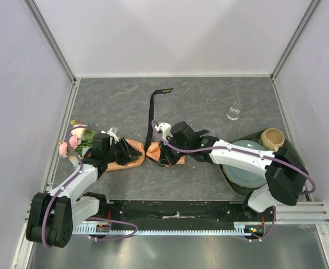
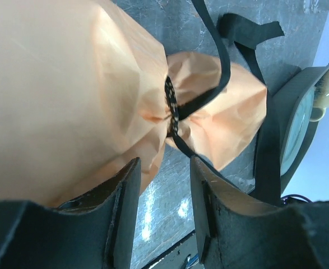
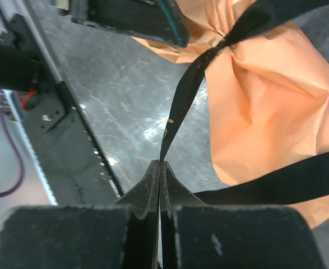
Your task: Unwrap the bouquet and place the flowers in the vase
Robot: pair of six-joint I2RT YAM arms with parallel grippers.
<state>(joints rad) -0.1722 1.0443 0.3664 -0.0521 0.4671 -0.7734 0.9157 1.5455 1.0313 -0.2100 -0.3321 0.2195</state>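
Observation:
The bouquet [image 1: 128, 161] lies on its side left of centre on the table, wrapped in orange-tan paper [image 2: 69, 95]. The flowers [image 1: 74, 140], pink and cream heads, stick out at its left end. A black ribbon [image 1: 151, 115] cinches the paper, and one long tail trails toward the back. My left gripper [image 2: 164, 165] stands open over the wrap's near side; bare table and an edge of the paper show between its fingers. My right gripper [image 3: 160, 163] is shut on a thin strand of the ribbon [image 3: 192, 84], which runs taut to the knot. The clear glass vase [image 1: 233, 114] stands at the back right.
A pale teal plate [image 1: 240, 171] rests on a dark dish at the right, under the right arm. A beige mug [image 1: 273, 137] stands behind it. White walls enclose the table on three sides.

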